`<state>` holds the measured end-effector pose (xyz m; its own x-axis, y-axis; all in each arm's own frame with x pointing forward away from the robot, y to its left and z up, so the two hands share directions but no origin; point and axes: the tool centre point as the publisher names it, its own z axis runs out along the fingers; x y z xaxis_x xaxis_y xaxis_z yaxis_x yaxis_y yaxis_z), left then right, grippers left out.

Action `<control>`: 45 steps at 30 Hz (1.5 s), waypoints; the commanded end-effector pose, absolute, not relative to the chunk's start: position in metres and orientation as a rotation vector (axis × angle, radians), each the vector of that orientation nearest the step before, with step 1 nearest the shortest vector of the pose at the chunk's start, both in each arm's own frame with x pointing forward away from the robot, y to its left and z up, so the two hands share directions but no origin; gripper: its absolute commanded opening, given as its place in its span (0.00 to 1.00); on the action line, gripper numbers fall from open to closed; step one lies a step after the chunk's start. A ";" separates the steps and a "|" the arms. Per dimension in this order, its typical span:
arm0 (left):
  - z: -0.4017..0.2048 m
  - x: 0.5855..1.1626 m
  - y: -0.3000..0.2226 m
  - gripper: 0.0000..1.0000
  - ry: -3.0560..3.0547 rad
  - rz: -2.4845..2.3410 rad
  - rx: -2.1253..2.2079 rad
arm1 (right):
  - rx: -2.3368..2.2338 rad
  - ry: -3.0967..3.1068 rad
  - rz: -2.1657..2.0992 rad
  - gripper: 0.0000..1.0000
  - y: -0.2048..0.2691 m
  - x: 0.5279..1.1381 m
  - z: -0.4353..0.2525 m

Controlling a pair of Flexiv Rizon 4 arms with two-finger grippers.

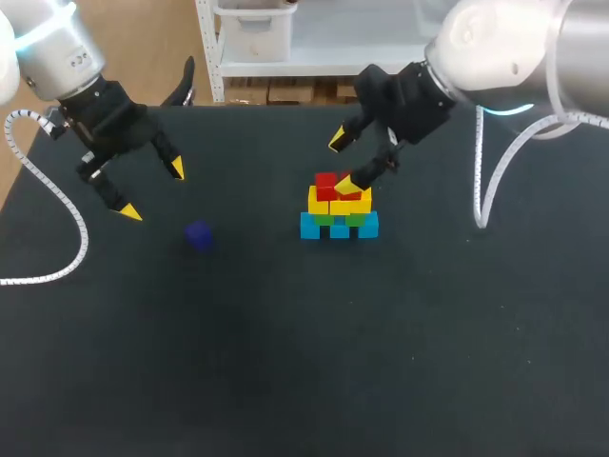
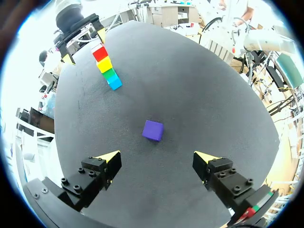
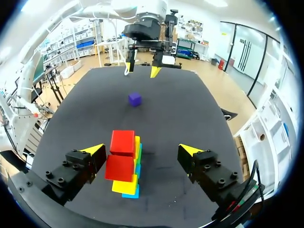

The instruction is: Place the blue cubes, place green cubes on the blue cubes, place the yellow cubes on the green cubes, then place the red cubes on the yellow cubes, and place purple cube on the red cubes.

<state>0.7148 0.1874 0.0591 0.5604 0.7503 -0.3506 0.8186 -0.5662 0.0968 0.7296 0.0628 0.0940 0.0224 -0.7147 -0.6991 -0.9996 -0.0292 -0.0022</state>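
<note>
Yellow-tipped left fingers (image 1: 152, 190): spread wide with nothing in them, hanging over the left part of the black surface (image 1: 285, 362), tips slanting down toward the middle.
Left fingers, own wrist view (image 2: 157, 159): both tips stand over the surface; the purple cube (image 2: 153, 130) lies ahead of them, apart from either tip.
Left arm (image 1: 62, 57): comes in from the head view's upper left corner, wrist bent downward, with a coiled white cable (image 1: 71, 214) trailing beside it.
Right fingers (image 1: 343, 162): wide open, gripping nothing, poised over the top of the stack; one tip is low beside the red cubes (image 1: 326, 181), the other is raised behind them.
Right fingers, own wrist view (image 3: 141, 150): the red cubes sit between the open fingers, much nearer to one; whether that finger touches them cannot be told.
Right arm (image 1: 495, 43): comes in from the upper right corner and reaches toward the middle, wrist tilted down over the stack.
Stack: blue cubes (image 1: 309, 227) stand on the surface, green cubes (image 2: 109, 74) on them, yellow cubes (image 1: 319, 202) above, red cubes on top.
Purple cube, head view (image 1: 198, 235): alone on the surface, between the left fingers and the stack, well apart from the stack.
In the way: the right fingers stand over the red cubes, covering the stack's top.
Far across: from the right wrist, the left fingers (image 3: 141, 71) show beyond the purple cube.
</note>
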 end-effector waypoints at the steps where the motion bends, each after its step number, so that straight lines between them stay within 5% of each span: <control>1: 0.059 0.714 0.188 1.00 1.301 -0.394 2.548 | -1.769 1.732 0.736 1.00 0.051 0.728 0.105; 32: 0.059 0.714 0.188 1.00 1.301 -0.394 2.548 | -1.604 1.642 0.846 1.00 -0.092 0.702 0.112; 45: 0.059 0.714 0.188 1.00 1.301 -0.394 2.548 | -1.646 1.609 0.861 1.00 -0.106 0.700 0.109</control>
<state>0.7148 0.1874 0.0591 0.5604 0.7503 -0.3506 0.8186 -0.5662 0.0968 0.6976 -0.1036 0.1093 0.0193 -0.5605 -0.8279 -0.9998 -0.0072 -0.0184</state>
